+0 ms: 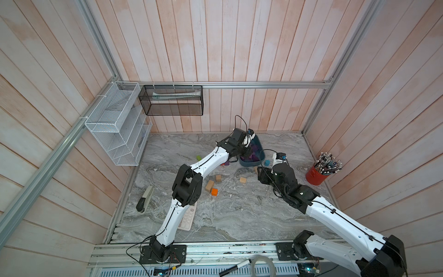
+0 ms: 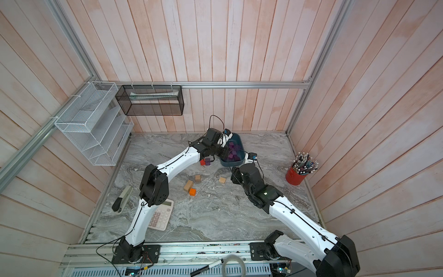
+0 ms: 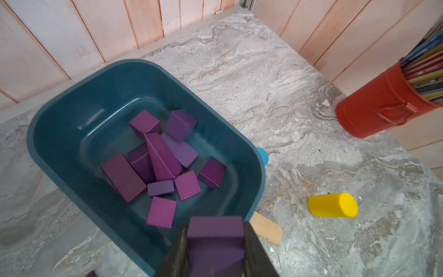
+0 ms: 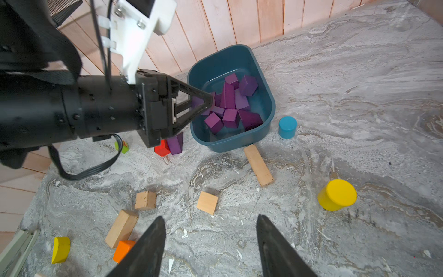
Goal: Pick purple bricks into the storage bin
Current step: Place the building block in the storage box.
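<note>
The storage bin (image 3: 60, 134), a dark teal tub, stands near the back wall and shows in both top views (image 1: 249, 163) (image 2: 230, 163). Several purple bricks (image 3: 163, 156) lie loose inside it. My left gripper (image 3: 215, 225) is shut on a purple brick (image 3: 215, 242) and hangs over the bin's rim nearest the left arm; the right wrist view shows it too (image 4: 208, 102). Another purple brick (image 4: 176, 144) stands on the table outside the bin, against a red block (image 4: 161, 148). My right gripper (image 4: 210, 217) is open over bare table in front of the bin, with nothing between its fingers.
Tan blocks (image 4: 258, 165) (image 4: 207, 202) (image 4: 145, 200), an orange block (image 4: 122, 250), a blue cylinder (image 4: 287, 127), a yellow cylinder (image 4: 336, 194) and a green block (image 4: 123, 146) lie about. A red pencil cup (image 1: 316, 176) stands far right. A calculator (image 2: 161, 215) and stapler (image 1: 145, 199) lie near left.
</note>
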`<state>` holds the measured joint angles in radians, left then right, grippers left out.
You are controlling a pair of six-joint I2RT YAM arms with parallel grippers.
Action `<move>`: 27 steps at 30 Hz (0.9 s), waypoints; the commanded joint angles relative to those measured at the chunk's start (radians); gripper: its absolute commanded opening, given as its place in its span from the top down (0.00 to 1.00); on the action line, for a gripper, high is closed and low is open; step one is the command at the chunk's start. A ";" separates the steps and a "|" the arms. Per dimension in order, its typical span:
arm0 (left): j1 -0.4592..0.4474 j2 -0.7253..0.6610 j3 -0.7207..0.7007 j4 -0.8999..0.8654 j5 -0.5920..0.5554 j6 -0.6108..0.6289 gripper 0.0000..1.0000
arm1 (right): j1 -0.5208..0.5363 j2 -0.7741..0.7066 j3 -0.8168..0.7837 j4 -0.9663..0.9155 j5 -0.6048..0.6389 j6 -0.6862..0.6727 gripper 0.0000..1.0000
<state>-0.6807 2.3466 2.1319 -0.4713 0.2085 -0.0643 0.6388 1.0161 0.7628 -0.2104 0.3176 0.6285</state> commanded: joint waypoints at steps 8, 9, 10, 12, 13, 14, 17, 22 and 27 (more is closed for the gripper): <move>-0.004 0.078 -0.024 0.157 -0.126 -0.040 0.71 | -0.005 -0.042 -0.041 0.002 0.014 0.007 0.38; -0.005 0.091 -0.016 0.156 -0.126 -0.043 0.71 | -0.006 -0.043 -0.042 0.003 0.015 0.005 0.38; -0.007 0.100 -0.007 0.155 -0.132 -0.047 0.71 | -0.005 -0.044 -0.043 0.003 0.016 0.006 0.38; -0.008 0.116 0.005 0.155 -0.142 -0.053 0.71 | -0.005 -0.047 -0.045 0.003 0.018 0.004 0.38; -0.012 0.124 0.010 0.154 -0.145 -0.055 0.71 | -0.005 -0.048 -0.046 0.004 0.020 0.002 0.38; -0.013 0.134 0.017 0.151 -0.155 -0.058 0.71 | -0.005 -0.050 -0.047 0.004 0.021 0.001 0.38; -0.014 0.158 0.032 0.141 -0.161 -0.071 0.71 | -0.005 -0.055 -0.049 0.004 0.025 -0.003 0.37; -0.016 0.178 0.025 0.145 -0.169 -0.093 0.71 | -0.008 -0.066 -0.060 0.016 0.027 -0.006 0.38; -0.019 0.184 0.019 0.152 -0.179 -0.091 0.69 | -0.008 -0.067 -0.065 0.020 0.025 -0.006 0.37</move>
<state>-0.6952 2.5000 2.1338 -0.3286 0.0517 -0.1440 0.6350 0.9604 0.7101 -0.2016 0.3214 0.6277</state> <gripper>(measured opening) 0.313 0.626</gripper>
